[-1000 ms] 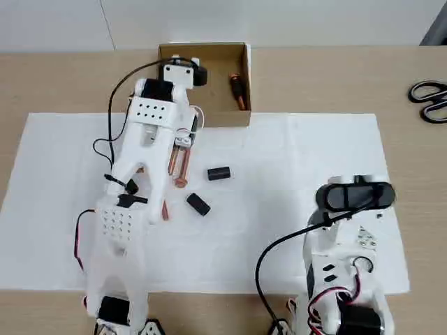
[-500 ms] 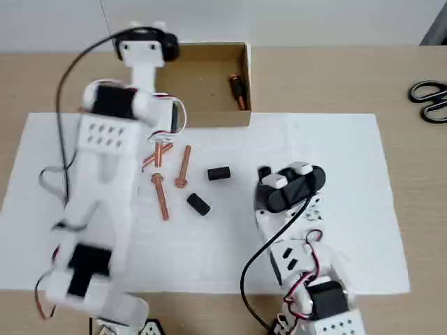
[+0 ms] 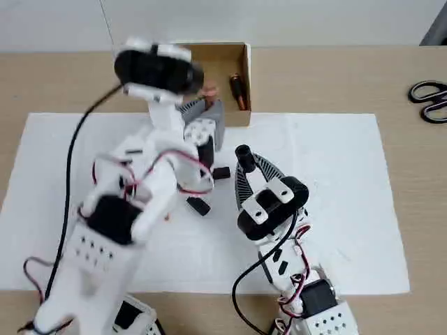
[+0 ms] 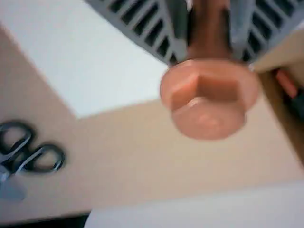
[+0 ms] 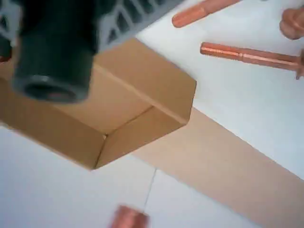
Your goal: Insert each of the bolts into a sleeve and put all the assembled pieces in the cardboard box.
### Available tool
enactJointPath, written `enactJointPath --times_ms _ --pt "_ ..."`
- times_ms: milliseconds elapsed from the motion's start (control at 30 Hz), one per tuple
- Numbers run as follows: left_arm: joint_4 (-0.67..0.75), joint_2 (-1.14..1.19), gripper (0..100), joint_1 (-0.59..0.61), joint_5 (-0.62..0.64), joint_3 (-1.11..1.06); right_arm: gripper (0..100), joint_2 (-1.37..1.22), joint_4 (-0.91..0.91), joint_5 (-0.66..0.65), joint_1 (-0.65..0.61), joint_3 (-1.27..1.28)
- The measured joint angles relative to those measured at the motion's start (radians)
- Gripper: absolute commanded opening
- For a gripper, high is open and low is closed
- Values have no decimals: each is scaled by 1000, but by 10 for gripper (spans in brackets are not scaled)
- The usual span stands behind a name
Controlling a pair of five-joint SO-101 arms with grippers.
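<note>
Left pincer: the left pincer point(image 4: 208, 28) is clamped on the shank of a copper bolt point(image 4: 209, 95); the hexagon head sticks out free.
Right pincer: the right pincer point(image 3: 248, 164) is closed around a black sleeve point(image 5: 52, 61), and the open end of the sleeve shows.
Bolt to sleeve: in the high view the held bolt is over the near edge of the cardboard box point(image 3: 241, 77), farther away and a little left of the held sleeve. The two are near but apart, and I judge them not yet in line.
Change: one second ago the left pincer was low over the loose bolts point(image 5: 247, 54) on the paper point(image 3: 335, 195), and the right arm was folded at the near right. Now both are raised toward the middle, each with its part.
Meaning: I judge that the picking is done and the joining step begins.
On the paper: two more sleeves point(image 3: 221, 173) lie between the arms.
In the box: one assembled piece point(image 3: 239, 91) lies by the right wall.
Far right: scissors point(image 3: 429, 98) lie on the table point(image 3: 349, 77).
</note>
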State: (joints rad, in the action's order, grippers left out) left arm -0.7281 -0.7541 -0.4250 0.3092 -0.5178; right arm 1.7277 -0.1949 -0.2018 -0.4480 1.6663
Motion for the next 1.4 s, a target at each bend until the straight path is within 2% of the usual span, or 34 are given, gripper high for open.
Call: enactJointPath --times_ms 133,233,567,767,933,1067,1400 --pt "245 -127 6 -35 0 -219 3 0 0 0 0 0" --pt "325 -187 6 -68 0 -307 3 0 0 -3 -6 9" --pt "358 -212 6 -110 0 -350 3 -2 6 -6 -41 15" --pt "485 -215 6 -110 0 -488 3 -3 6 -6 -48 15" --pt "546 -221 6 -81 0 -519 3 -2 6 -6 -46 15" --pt "555 -227 6 -44 0 -520 3 -2 6 -6 -46 15" --pt "555 -313 6 -44 0 -600 3 -2 6 -8 -49 15"
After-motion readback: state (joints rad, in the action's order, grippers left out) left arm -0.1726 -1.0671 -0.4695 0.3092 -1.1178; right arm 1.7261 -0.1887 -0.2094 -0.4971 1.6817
